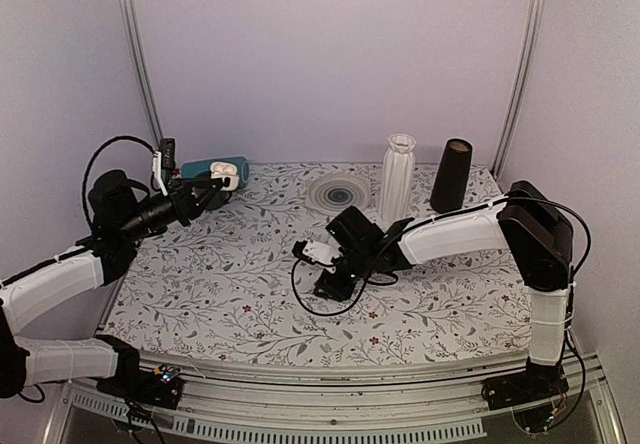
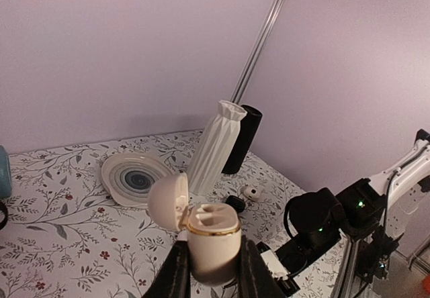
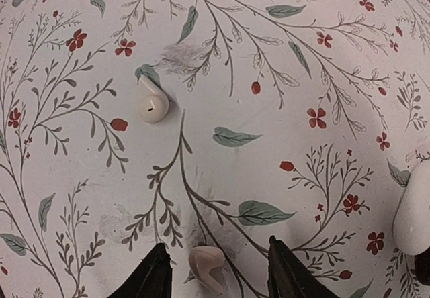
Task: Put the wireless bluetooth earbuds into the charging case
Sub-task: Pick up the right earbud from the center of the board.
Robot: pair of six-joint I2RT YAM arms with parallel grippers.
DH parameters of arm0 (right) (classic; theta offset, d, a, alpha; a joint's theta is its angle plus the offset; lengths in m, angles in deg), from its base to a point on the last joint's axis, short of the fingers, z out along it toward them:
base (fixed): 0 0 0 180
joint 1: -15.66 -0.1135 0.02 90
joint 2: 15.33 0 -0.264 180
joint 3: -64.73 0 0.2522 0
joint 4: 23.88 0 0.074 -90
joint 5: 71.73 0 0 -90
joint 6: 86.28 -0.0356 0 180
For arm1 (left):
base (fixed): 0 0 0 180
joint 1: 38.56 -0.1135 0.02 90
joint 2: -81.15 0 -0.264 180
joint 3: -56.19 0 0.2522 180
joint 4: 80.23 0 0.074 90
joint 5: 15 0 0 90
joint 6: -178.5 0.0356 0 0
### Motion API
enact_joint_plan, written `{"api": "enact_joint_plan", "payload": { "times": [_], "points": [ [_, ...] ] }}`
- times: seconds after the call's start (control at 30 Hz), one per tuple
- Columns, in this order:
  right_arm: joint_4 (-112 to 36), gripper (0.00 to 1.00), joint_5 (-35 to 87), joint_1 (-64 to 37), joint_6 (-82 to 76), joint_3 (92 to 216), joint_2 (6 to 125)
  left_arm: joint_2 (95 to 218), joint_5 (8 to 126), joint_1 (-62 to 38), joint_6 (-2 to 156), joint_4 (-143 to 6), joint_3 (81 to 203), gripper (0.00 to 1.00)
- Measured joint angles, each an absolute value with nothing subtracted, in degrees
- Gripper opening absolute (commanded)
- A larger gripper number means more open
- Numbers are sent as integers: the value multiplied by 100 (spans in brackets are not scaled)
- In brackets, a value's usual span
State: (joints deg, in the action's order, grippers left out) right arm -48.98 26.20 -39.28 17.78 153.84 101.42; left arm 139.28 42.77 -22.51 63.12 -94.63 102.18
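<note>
Pickup is the step in hand. The left fingers [image 2: 173,278] clamp the open charging case [image 2: 211,237] aloft at the left rear of the table [image 3: 349,76]. The right fingers [image 3: 154,278], apart, straddle one earbud [image 3: 207,270] lying on the table. Next they probably need to close gently on it.

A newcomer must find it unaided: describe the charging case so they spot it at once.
Look to the left rear of the floral table, where the left gripper is raised near a teal mug. The charging case is the small white rounded box pinched between its fingers. Unlike the tall white vase, it has a lid flipped open and a gold rim.
</note>
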Motion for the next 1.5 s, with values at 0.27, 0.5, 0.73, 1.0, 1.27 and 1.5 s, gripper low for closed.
{"api": "enact_joint_plan", "payload": {
  "times": [0.27,0.5,0.73,1.0,1.27,1.5],
  "points": [
    [-5037,46,2705,-3930,1997,15434,10155,13891,4291,-2251,6338,-9439,10218,0],
    [-5053,41,2723,-3934,2071,15502,10223,13889,4293,-2251,6342,-9383,10218,0],
    [-5059,40,2694,-3948,2152,15504,10354,13856,4293,-2251,6342,-9337,10218,0],
    [-5064,36,2650,-3987,2178,15504,10402,13834,4293,-2251,6340,-9308,10218,0],
    [-5062,25,2639,-4022,2176,15504,10420,13834,4293,-2251,6342,-9254,10220,0],
    [-5035,12,2637,-4015,2139,15504,10422,13834,4291,-2251,6342,-9223,10220,0]
  ]
}}
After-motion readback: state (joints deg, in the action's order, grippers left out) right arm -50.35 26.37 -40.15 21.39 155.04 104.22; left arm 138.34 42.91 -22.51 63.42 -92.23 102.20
